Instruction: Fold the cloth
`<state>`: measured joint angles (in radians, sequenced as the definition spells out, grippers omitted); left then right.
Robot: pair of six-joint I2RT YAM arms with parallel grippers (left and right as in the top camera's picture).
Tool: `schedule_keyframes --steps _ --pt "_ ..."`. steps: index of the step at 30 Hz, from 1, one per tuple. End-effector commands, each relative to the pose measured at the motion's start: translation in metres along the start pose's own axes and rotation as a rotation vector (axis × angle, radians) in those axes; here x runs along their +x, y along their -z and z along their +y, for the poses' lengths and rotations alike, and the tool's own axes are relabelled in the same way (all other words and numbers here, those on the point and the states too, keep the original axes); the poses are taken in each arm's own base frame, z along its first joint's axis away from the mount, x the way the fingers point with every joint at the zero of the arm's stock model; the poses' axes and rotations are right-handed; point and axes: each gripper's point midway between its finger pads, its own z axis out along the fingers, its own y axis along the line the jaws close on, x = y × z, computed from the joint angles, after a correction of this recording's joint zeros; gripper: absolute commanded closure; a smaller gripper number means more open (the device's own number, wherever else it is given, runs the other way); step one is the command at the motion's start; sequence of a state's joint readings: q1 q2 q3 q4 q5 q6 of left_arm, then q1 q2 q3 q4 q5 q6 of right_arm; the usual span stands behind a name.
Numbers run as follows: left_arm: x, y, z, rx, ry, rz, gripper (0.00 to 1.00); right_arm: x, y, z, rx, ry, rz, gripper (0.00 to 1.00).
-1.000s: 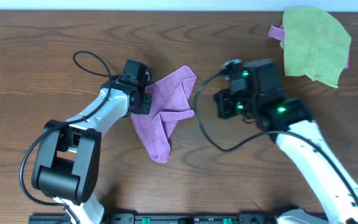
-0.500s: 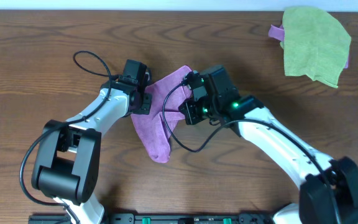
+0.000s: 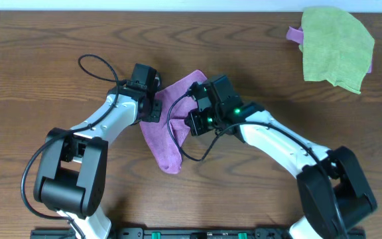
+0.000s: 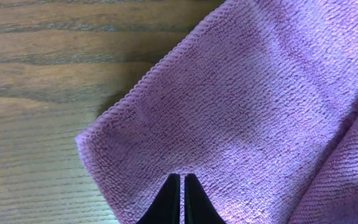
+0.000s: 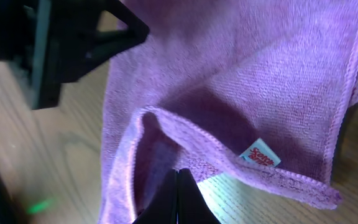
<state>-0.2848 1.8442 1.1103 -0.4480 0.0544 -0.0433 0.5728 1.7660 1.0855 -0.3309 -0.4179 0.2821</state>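
Since a second ago the right gripper [image 5: 178,182] has swung in from bare tabletop to hang over the right half of the small purple terry cloth [image 3: 164,143], which lies crumpled and partly doubled over at mid-table on the dark wooden table [image 3: 45,53]; the left gripper [image 4: 179,186] has not shifted from the cloth's left edge. Both pincers show fingertips drawn together; whether either nips any fabric cannot be told. Likely hazards: with tips this tight, the right pincer may press or rake the raised hemmed flap [image 5: 185,132] instead of catching it, dragging the pile askew; a pull against the left pincer could bunch the cloth further; the two heads, now near each other, might collide. A large lime-green cloth [image 3: 337,46] lies well apart, at the far right.
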Motion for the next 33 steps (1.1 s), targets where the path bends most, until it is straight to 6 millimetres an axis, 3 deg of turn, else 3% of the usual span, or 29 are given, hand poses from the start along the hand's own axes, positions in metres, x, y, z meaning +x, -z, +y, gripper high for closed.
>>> schedule_keyframes --steps 1,6,12,17,27,33 --pt "-0.003 0.000 -0.003 0.024 -0.017 0.002 0.94 0.002 -0.008 -0.001 0.011 -0.014 0.013 0.99" --pt "-0.003 0.000 -0.003 0.024 -0.014 0.002 0.94 0.007 -0.024 -0.014 0.038 -0.027 0.035 0.99" --pt "-0.002 0.000 -0.003 0.023 -0.014 0.008 0.94 -0.022 -0.021 -0.023 0.041 -0.058 -0.075 0.99" --pt "-0.002 0.000 -0.003 0.024 -0.014 0.008 0.94 -0.033 -0.016 -0.032 0.039 -0.084 -0.117 0.99" --pt "-0.001 0.000 -0.007 0.046 -0.013 0.009 0.94 -0.022 -0.023 -0.035 0.039 -0.105 -0.071 0.99" --pt "-0.001 0.000 -0.007 0.046 -0.013 0.010 0.94 -0.009 -0.023 -0.034 0.026 -0.121 -0.017 0.72"
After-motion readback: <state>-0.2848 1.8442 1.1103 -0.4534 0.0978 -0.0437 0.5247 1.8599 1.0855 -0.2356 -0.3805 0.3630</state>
